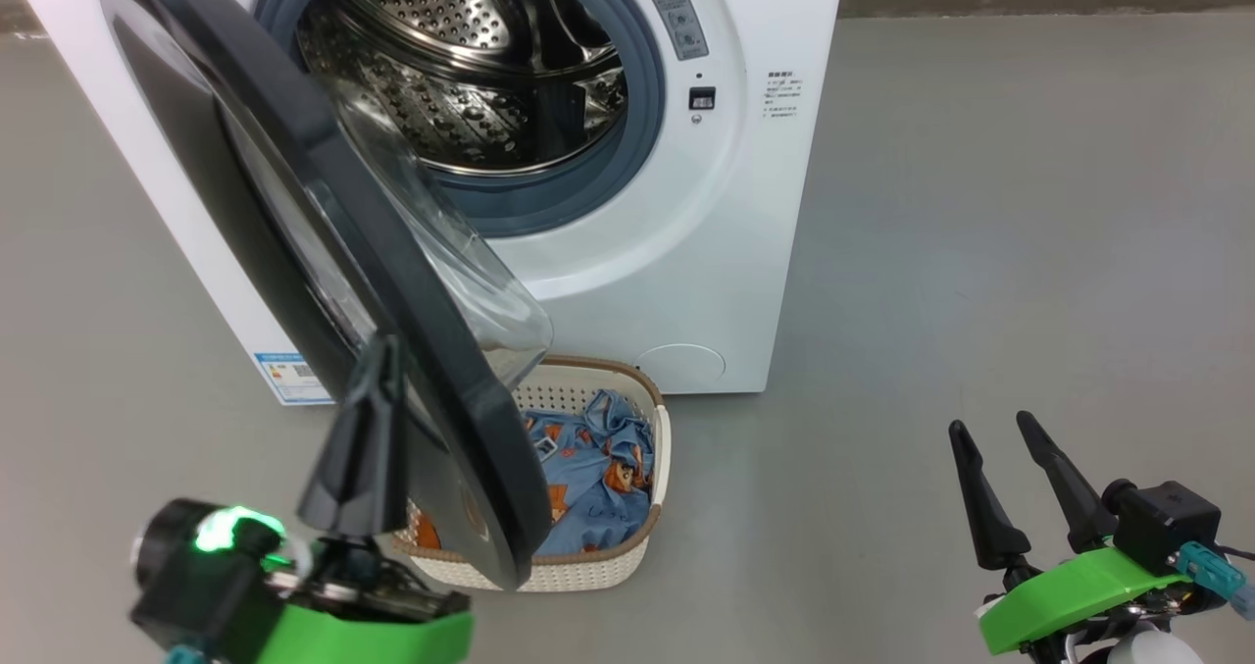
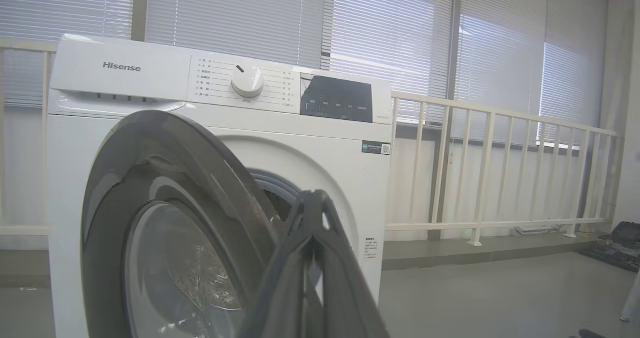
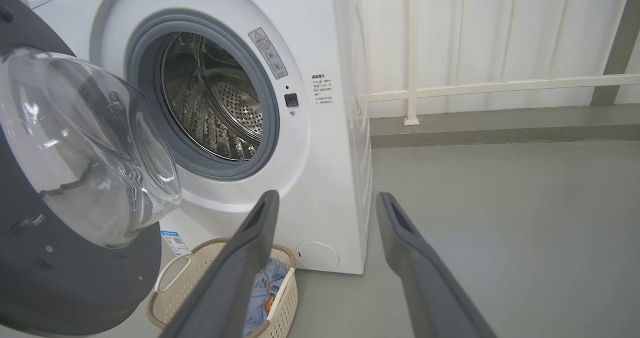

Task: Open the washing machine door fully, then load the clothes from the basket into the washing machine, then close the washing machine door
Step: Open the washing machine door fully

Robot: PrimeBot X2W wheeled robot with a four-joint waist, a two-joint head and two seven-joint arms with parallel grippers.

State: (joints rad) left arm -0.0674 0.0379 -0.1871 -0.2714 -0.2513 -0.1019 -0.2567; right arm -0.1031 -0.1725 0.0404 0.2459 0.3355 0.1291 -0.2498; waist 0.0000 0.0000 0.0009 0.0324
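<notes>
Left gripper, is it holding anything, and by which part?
Nothing: the left gripper is shut empty, beside the washing machine door's outer face.

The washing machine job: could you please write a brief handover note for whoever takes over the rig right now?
Left gripper: shut, empty, fingertips by the washing machine door's outer face.
Right gripper: open, empty, low on the right.
Door swung out, seemingly not fully; it overhangs the basket.
Clothes all in the basket; drum empty.
To do: finish opening, load, close.
</notes>
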